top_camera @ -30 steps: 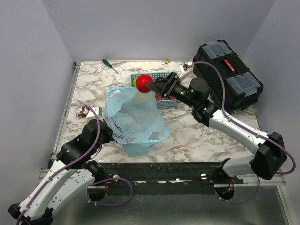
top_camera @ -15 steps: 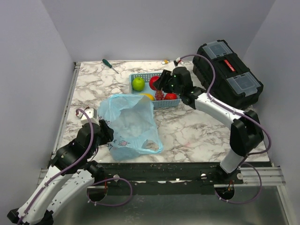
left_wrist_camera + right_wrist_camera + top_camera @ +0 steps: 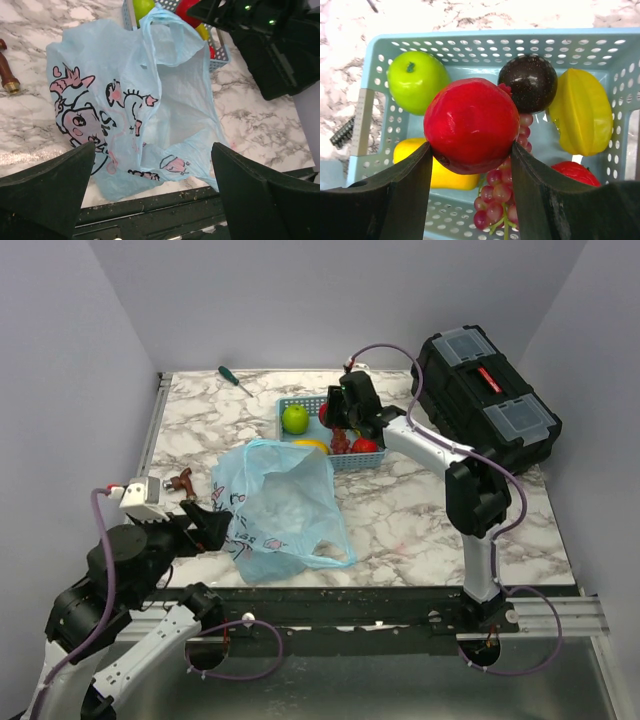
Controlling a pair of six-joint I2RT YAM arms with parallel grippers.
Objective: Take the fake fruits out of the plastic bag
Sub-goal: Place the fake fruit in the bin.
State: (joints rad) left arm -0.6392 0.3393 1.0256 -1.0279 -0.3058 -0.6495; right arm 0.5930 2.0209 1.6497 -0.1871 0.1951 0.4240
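The red fruit (image 3: 470, 120) is clamped between the two fingers of the right gripper (image 3: 471, 149), just over the mesh basket (image 3: 495, 37). Around it in the basket lie a green apple (image 3: 417, 82) at 10 o'clock, a dark plum (image 3: 527, 82) at 1, a yellow starfruit (image 3: 582, 117) at 3, and purple grapes (image 3: 500, 192) at 6 (partly under the red fruit).

From above, the plastic bag (image 3: 285, 505) lies slumped on the marble table (image 3: 400, 520) at the basket's 6 o'clock; I cannot tell what is inside. The left gripper (image 3: 200, 528) sits just beside the bag at 8 o'clock, fingers spread wide and holding nothing. A black toolbox (image 3: 490, 400) stands at the basket's 3 o'clock and a screwdriver (image 3: 235, 379) lies at 10.
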